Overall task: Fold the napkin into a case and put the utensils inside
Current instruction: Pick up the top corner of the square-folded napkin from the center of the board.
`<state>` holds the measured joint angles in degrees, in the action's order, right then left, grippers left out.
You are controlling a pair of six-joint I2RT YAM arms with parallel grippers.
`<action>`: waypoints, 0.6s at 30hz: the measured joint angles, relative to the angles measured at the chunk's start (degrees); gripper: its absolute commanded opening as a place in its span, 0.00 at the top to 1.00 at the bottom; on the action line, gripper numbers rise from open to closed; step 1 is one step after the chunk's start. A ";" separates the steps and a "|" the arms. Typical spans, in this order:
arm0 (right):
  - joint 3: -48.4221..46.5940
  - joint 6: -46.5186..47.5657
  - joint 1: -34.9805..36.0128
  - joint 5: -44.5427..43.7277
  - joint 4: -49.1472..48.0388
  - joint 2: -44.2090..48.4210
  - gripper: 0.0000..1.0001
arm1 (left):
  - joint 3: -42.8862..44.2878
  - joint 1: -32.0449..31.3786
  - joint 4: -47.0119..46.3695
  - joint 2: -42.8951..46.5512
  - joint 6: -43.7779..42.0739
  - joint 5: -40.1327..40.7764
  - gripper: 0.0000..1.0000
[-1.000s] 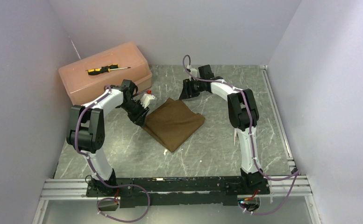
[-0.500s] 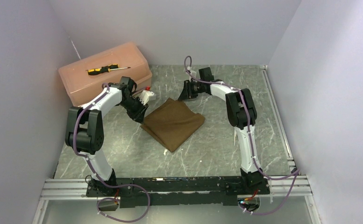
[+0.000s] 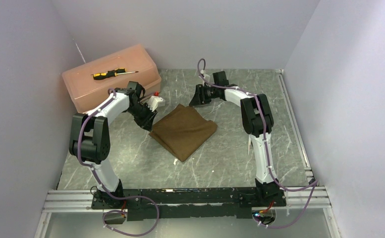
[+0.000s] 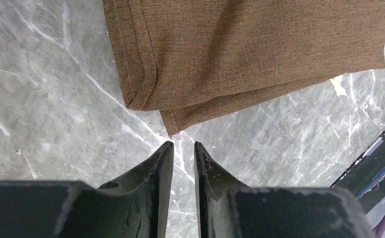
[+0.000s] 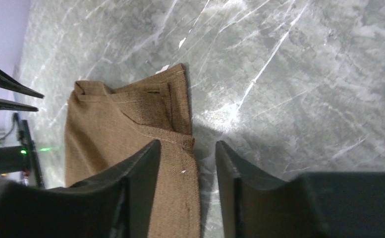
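Note:
The brown napkin (image 3: 184, 130) lies flat mid-table, folded into a layered diamond shape. My left gripper (image 3: 148, 120) sits low at its left corner. In the left wrist view the jaws (image 4: 184, 146) stand a narrow gap apart over bare table, with the napkin's corner (image 4: 173, 124) just ahead of the tips. My right gripper (image 3: 196, 99) is at the napkin's far corner. In the right wrist view it (image 5: 186, 148) is open, with the napkin's hemmed edge (image 5: 178, 119) lying under the gap, not pinched. The utensils are out of view.
A pink box (image 3: 131, 59) stands at the back left, close behind my left arm. A yellow-and-black screwdriver (image 3: 113, 74) lies on its lid. A small white scrap (image 3: 176, 161) lies by the napkin's near corner. Walls close in on both sides.
My left gripper has drawn back a little from the napkin's left corner toward the pink box. The right gripper and the napkin have hardly moved.

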<state>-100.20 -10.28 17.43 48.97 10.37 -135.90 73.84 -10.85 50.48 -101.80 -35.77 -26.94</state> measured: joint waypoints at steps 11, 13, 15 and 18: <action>-0.04 1.22 0.15 0.28 1.36 0.00 0.67 | 0.00 0.00 0.07 0.00 -0.02 0.39 0.71; -0.04 0.83 0.15 1.31 1.05 0.00 0.71 | 0.00 0.00 0.07 0.00 -0.04 0.70 0.71; -0.02 0.44 0.15 2.45 0.70 0.00 0.76 | 0.00 0.00 0.07 0.00 -0.09 1.09 0.71; -0.02 0.07 0.15 3.91 0.28 0.00 0.79 | 0.00 0.00 0.07 0.00 -0.11 1.38 0.71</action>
<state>-100.22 -10.22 17.58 52.88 10.66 -135.90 73.84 -10.85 50.54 -101.80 -35.88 -25.56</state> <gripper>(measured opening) 0.243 0.290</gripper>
